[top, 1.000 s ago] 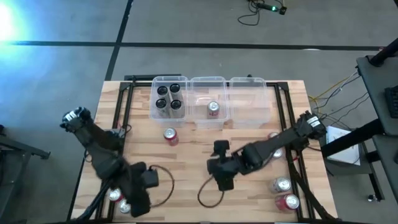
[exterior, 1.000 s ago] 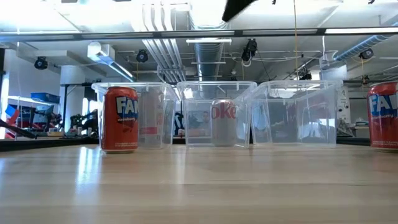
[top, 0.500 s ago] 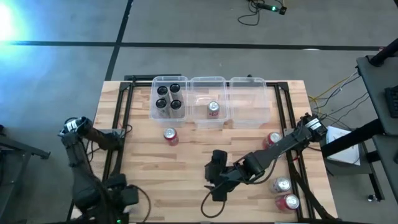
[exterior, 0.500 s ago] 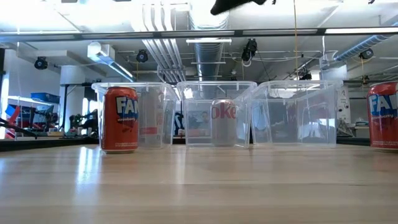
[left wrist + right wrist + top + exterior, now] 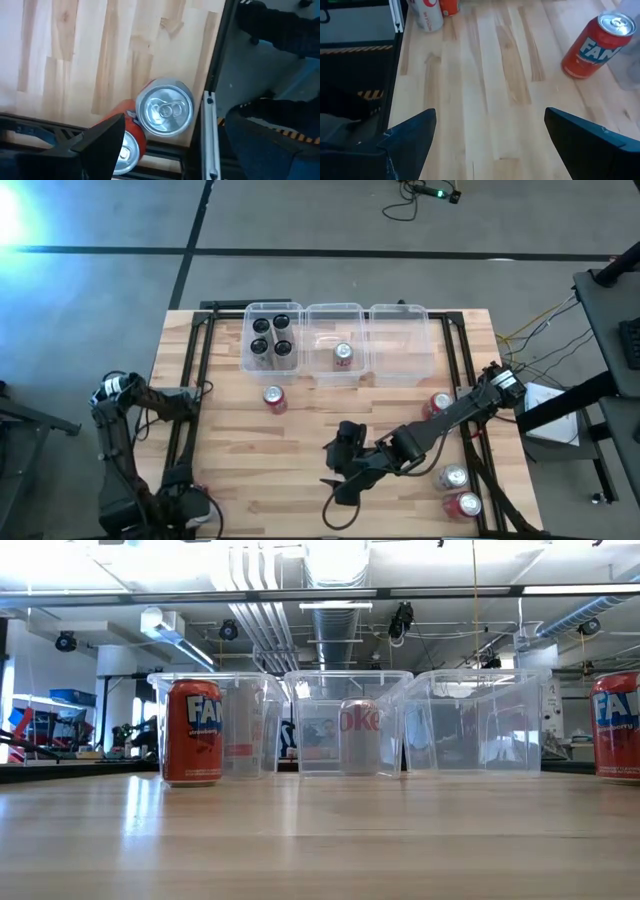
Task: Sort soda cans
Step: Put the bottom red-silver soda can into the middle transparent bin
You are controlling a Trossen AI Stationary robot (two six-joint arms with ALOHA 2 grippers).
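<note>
Gripping red can mid-wall suits you: light, slippery, dents easily; right gripper spread, left gripper unreadable

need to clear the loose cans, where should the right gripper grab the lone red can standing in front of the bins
Grip the red can across its round side wall, about mid-height, coming down from above or from the open table side. It stands upright with its silver top up, apart from the bins behind it, with bare wood on the other sides. The right gripper is open and probably wide enough.
</note>
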